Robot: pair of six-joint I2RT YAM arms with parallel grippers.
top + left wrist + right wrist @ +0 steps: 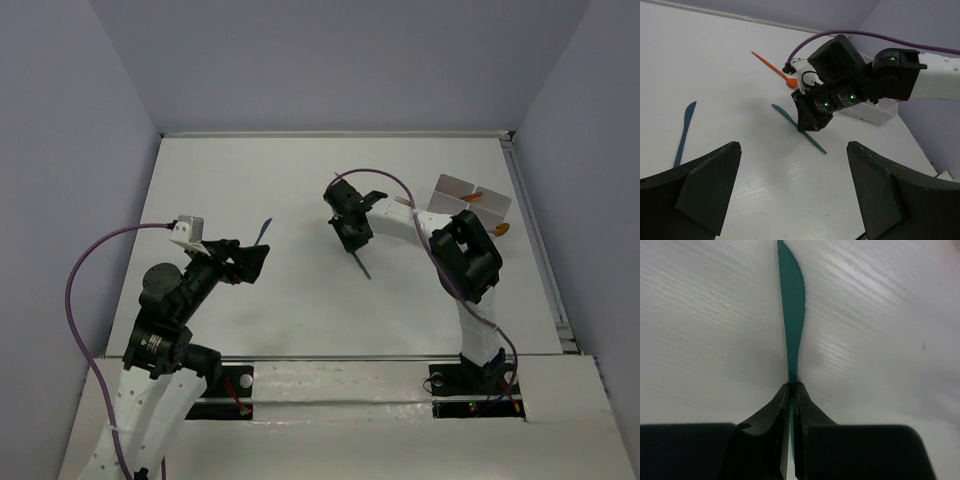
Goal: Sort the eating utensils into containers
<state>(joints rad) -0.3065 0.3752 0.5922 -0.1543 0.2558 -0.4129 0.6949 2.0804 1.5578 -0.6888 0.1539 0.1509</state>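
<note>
Right gripper [791, 390] pinched tight on teal knife [792, 305] by its handle, mid-table, serrated blade pointing toward far side. Left gripper [794, 170] spread wide, holding nothing, w/ a blue knife [685, 131] flat on table just beyond it. Divided tray [470, 190] sits far right, well apart from both knives.

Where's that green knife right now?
The green knife is pinched at its handle by the right gripper, near the middle of the table in the top view, left of the white tray.
</note>
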